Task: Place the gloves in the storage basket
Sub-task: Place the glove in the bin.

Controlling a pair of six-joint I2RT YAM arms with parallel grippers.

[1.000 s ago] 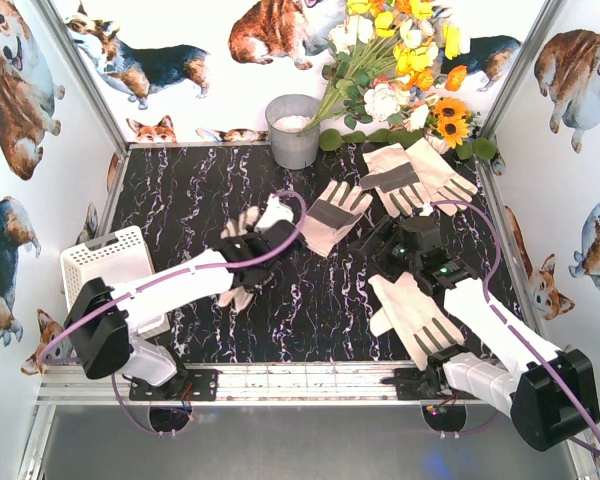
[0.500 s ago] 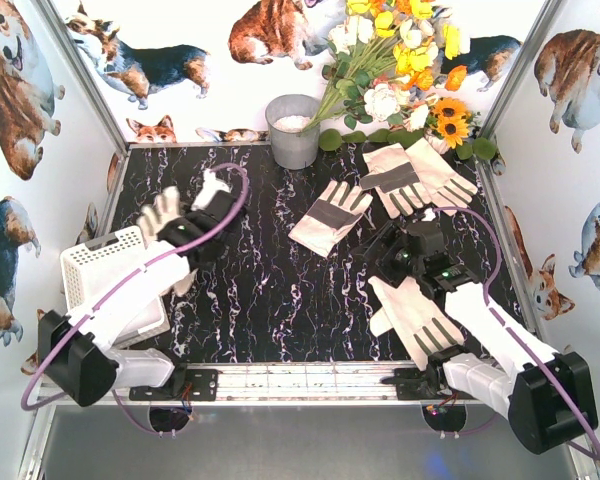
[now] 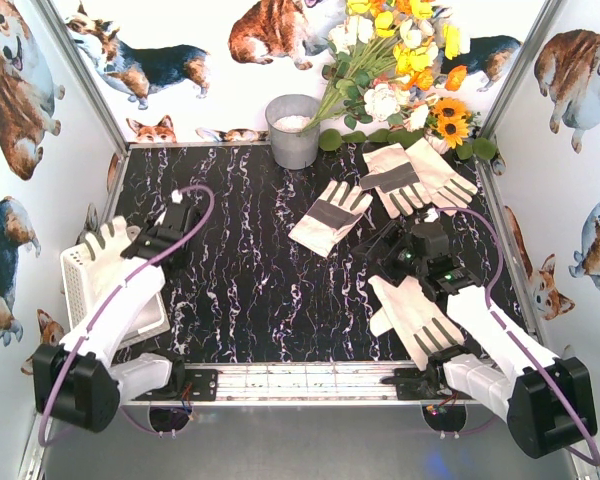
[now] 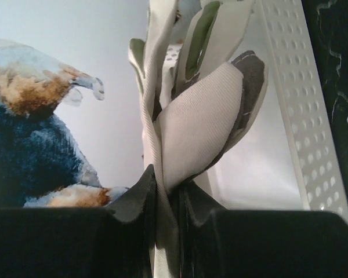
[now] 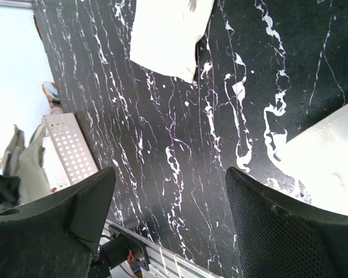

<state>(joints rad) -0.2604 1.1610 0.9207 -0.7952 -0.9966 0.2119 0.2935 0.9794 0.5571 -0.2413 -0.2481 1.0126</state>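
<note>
The left end effector [image 4: 162, 188] clamps a glove [image 4: 200, 116] above the storage basket [image 3: 78, 272], which the left arm [image 3: 120, 300] largely covers. The right end effector [image 5: 169, 194] stands open over the counter [image 3: 240, 270], another glove [image 3: 415, 320] partly hidden beneath it.

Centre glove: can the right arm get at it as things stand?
Probably yes. The right gripper is open, close beside the centre glove, with only bare tabletop between them.

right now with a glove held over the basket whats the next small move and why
Probably open the left tool: it is shut on a glove that hangs over the white basket, whose floor shows behind it, so the glove should drop in.
</note>
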